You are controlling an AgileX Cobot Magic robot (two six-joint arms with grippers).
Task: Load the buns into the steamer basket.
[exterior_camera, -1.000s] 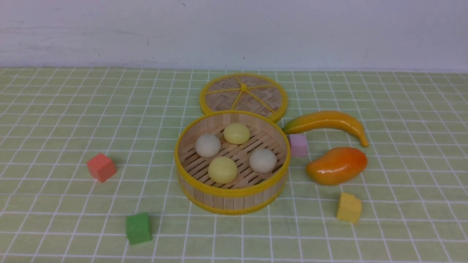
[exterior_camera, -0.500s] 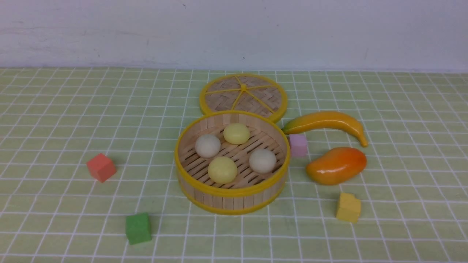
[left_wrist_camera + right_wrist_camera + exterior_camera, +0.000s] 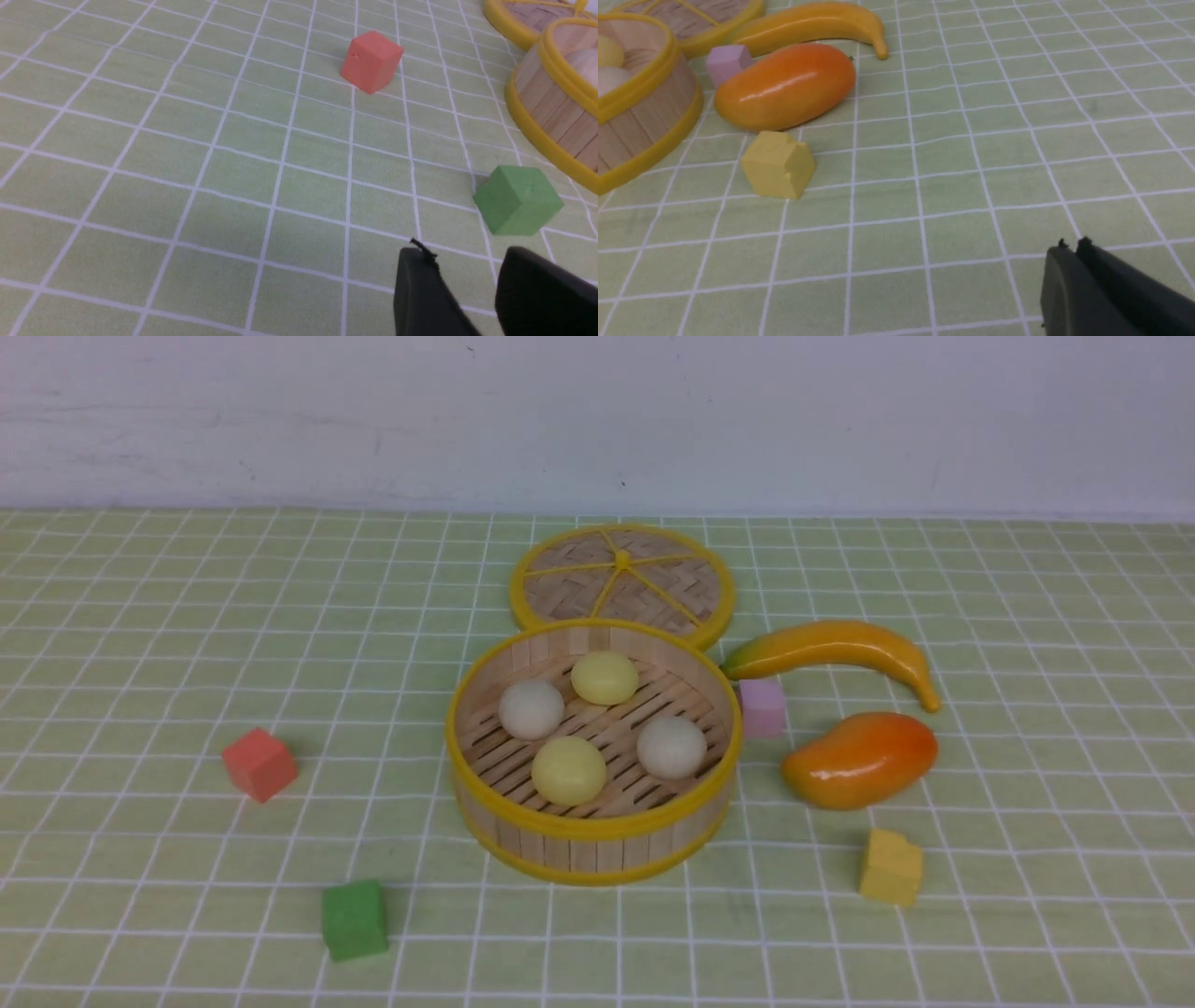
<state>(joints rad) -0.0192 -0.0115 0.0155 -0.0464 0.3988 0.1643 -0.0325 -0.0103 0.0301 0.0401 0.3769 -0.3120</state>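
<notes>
The round bamboo steamer basket (image 3: 594, 831) stands mid-table with several buns on its slatted floor: off-white ones (image 3: 530, 708) (image 3: 670, 746) and pale yellow ones (image 3: 605, 677) (image 3: 568, 770). Neither arm shows in the front view. In the left wrist view my left gripper (image 3: 467, 261) hangs over the cloth near the green cube (image 3: 517, 199), jaws apart with nothing between them, the basket's wall (image 3: 551, 107) off to one side. In the right wrist view my right gripper (image 3: 1073, 247) is shut on nothing, well away from the basket (image 3: 644, 116).
The woven lid (image 3: 623, 579) lies behind the basket. A banana (image 3: 831, 649), a glossy mango (image 3: 859, 759) and a purple cube (image 3: 762, 707) sit to its right, a yellow cube (image 3: 891, 866) nearer the front. A red cube (image 3: 259, 763) and green cube (image 3: 354, 919) lie left.
</notes>
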